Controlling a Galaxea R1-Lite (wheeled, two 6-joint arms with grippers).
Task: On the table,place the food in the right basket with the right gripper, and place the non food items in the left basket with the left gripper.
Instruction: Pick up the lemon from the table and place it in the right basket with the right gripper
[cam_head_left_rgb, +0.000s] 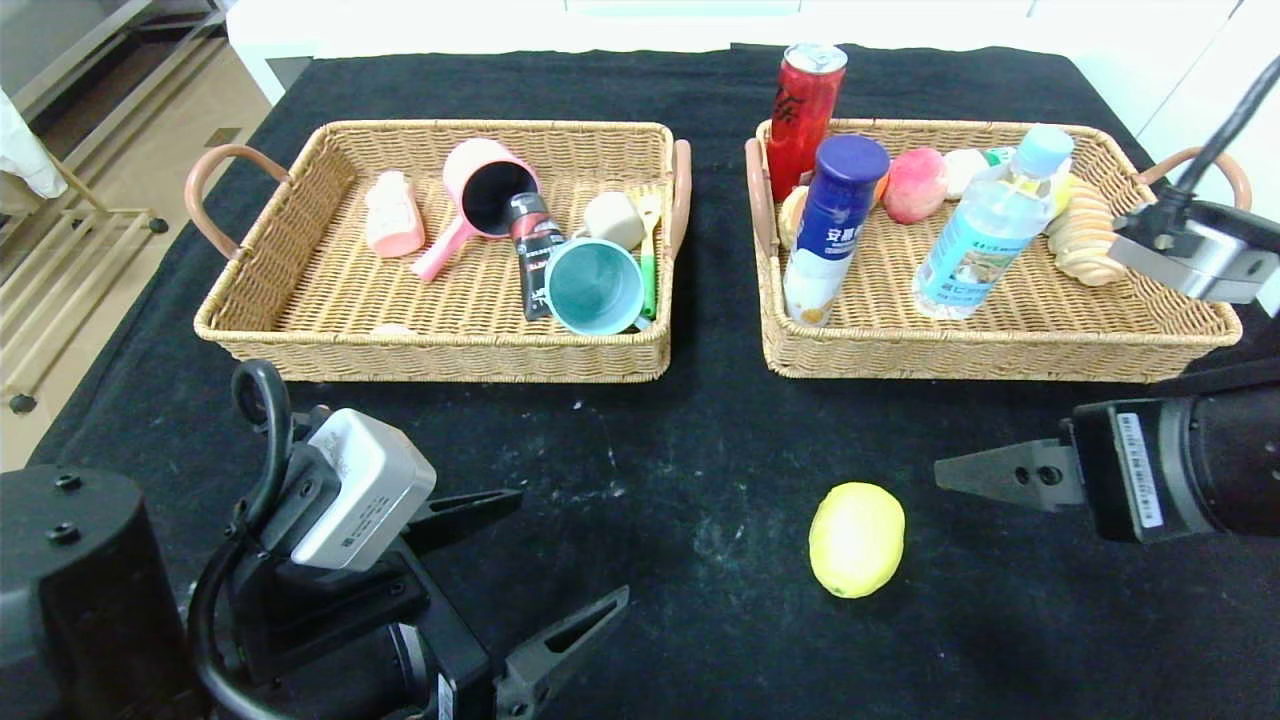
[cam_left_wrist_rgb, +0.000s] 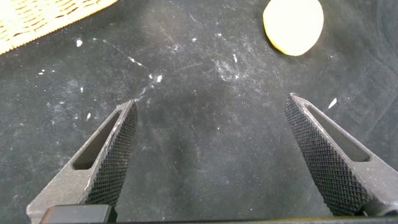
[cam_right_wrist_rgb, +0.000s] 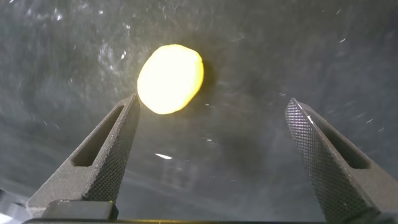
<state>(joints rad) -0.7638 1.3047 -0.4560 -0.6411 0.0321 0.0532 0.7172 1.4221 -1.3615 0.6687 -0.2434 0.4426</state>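
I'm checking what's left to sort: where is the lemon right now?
In the head view, the lemon lies on the black table, right of centre, in front of the right basket and just left of the open right gripper.

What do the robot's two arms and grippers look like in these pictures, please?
Both arms are black. The left gripper has dark, pointed fingers with cross-hatched pads and slots, a silver-grey camera box and a looping black cable. The right gripper has grey fingers and a white barcode label.
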